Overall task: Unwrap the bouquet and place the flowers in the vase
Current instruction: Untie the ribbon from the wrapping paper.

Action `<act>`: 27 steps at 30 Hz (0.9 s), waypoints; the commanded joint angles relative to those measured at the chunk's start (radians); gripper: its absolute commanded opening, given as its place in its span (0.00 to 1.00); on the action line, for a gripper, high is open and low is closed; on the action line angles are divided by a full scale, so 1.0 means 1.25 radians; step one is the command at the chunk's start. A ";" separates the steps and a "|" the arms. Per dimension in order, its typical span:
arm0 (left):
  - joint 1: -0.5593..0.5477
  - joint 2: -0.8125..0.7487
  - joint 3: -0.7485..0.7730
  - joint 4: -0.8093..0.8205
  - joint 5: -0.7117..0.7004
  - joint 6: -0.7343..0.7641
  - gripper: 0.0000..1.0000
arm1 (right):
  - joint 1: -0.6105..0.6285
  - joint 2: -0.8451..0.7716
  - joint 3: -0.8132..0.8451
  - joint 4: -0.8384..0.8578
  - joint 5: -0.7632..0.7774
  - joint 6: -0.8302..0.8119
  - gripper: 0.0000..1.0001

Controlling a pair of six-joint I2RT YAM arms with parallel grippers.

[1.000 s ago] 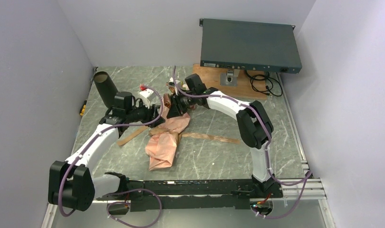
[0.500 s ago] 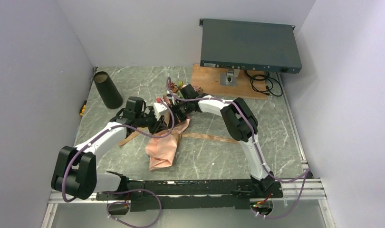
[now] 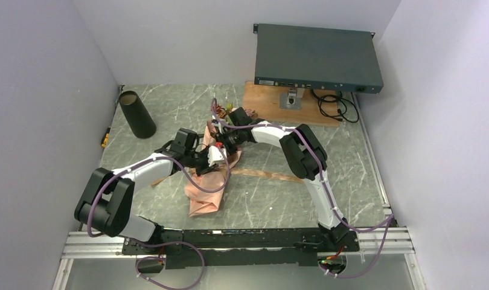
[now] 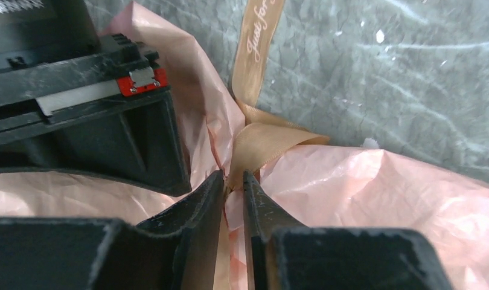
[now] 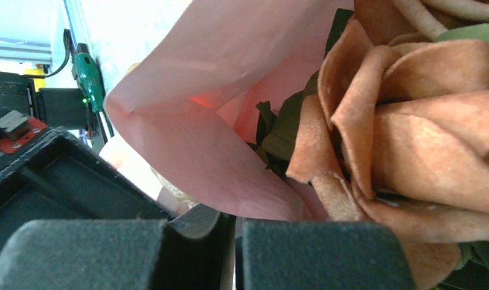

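The bouquet lies mid-table in crinkled salmon-pink paper (image 3: 207,184), with the flowers (image 3: 233,113) at its far end. A rust rose (image 5: 411,139) and dark leaves fill the right wrist view. My left gripper (image 4: 233,179) (image 3: 217,158) is still part open around the tan ribbon (image 4: 263,142) at its knot. My right gripper (image 5: 233,219) (image 3: 221,141) is shut on the edge of the pink paper (image 5: 218,139) beside the rose. The two grippers sit close together over the wrap. The black vase (image 3: 137,113) stands upright at the far left, apart from both arms.
A dark grey rack box (image 3: 317,57) sits at the back right above a wooden board (image 3: 267,99), with black cables (image 3: 334,106) beside it. One ribbon tail (image 3: 269,175) trails right across the marble table (image 3: 278,199). A yellow tool (image 3: 104,138) lies at the left wall.
My left arm dropped lower over the bouquet and partly closed around the ribbon knot. My right gripper dropped toward the wrap and closed on the paper.
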 commanded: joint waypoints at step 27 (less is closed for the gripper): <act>0.010 0.014 0.035 -0.056 -0.165 -0.003 0.01 | -0.002 0.086 0.037 -0.167 0.175 -0.201 0.00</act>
